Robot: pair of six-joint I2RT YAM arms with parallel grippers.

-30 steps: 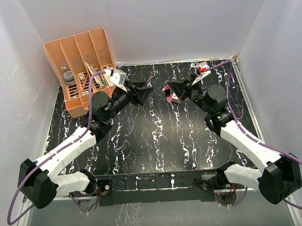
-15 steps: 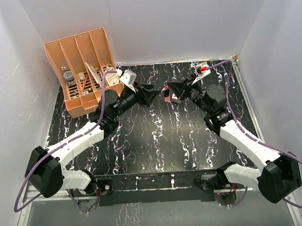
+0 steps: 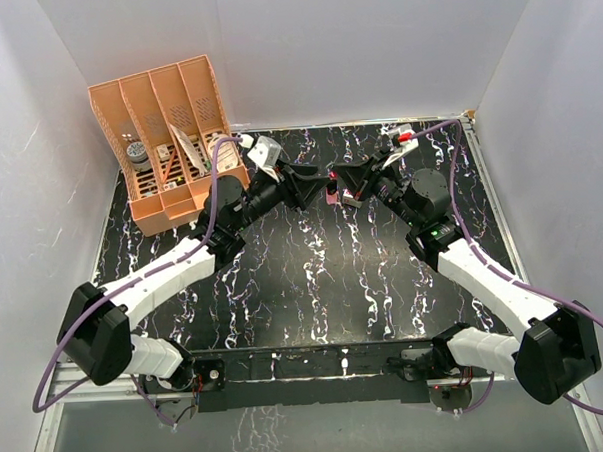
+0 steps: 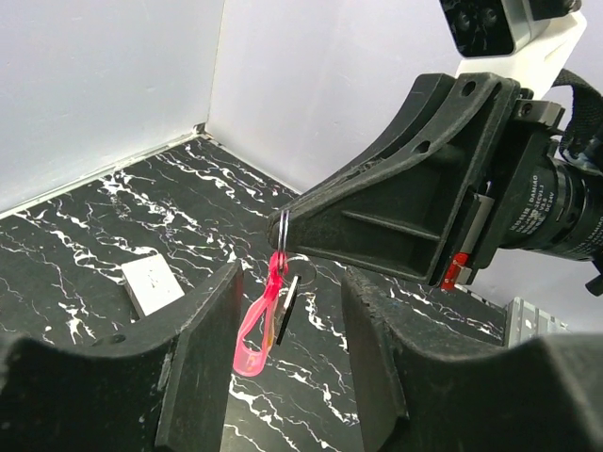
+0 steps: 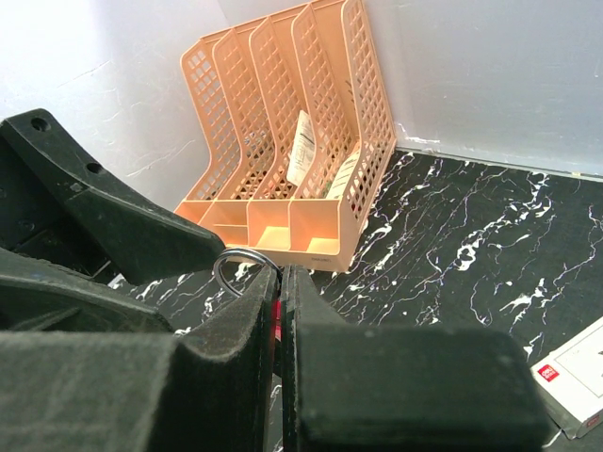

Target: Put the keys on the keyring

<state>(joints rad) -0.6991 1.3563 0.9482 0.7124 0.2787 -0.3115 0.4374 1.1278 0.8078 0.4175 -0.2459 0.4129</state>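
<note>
My right gripper (image 3: 339, 175) (image 5: 281, 282) is shut on the keyring's small metal ring (image 5: 234, 260) and holds it above the table. In the left wrist view the pink strap (image 4: 252, 325) hangs down from that ring (image 4: 283, 229). A small flat metal key piece (image 4: 287, 309) hangs beside the strap. My left gripper (image 3: 310, 186) (image 4: 290, 287) is open, its fingers (image 4: 203, 358) standing on either side of the hanging strap without touching it. From above, only a bit of pink (image 3: 332, 194) shows between the two grippers.
An orange file organiser (image 3: 167, 132) (image 5: 292, 160) with papers and small items stands at the back left. A small white box (image 4: 151, 284) (image 5: 575, 377) lies on the black marbled table (image 3: 304, 276) below the grippers. White walls close in the sides and back.
My left arm has swung right toward the right gripper, and its open fingers now straddle the hanging strap. The right gripper has barely moved and still holds the ring.
</note>
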